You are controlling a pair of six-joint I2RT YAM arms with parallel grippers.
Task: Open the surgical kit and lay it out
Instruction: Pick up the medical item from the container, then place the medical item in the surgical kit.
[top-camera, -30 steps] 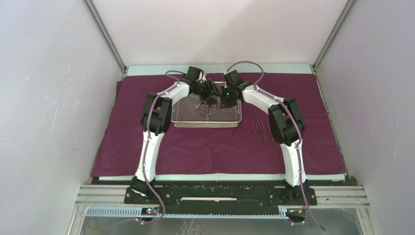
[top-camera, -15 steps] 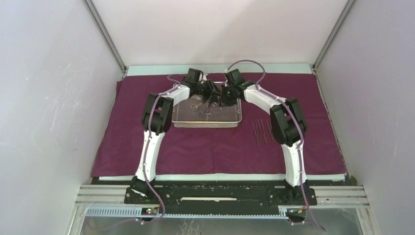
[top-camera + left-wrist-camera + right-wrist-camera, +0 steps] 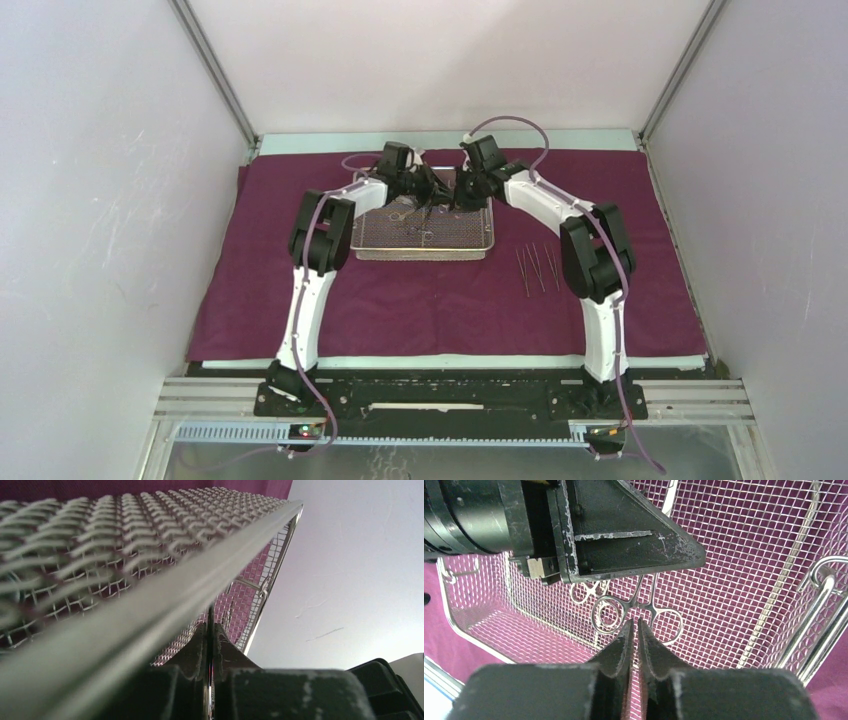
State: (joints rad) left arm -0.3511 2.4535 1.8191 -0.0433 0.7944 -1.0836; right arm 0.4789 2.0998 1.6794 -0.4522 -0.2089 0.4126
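We see the large maroon-purple cloth wrap [image 3: 250, 300] spread over the counter. The shallow silver wire-mesh tray [image 3: 420, 254] sits on it, midway along the far edge. Both claws crowd the tray's far side. The left claw [image 3: 210, 627] is pinched on a thin steel sliver [image 3: 209, 680], with the tray's rim cutting across its view. The right claw [image 3: 634, 622] is narrow and empty, above ring-handled steel forceps [image 3: 639, 607] lying in the tray. A few thin steel instruments [image 3: 535, 268] lie on the cloth just right of the tray.
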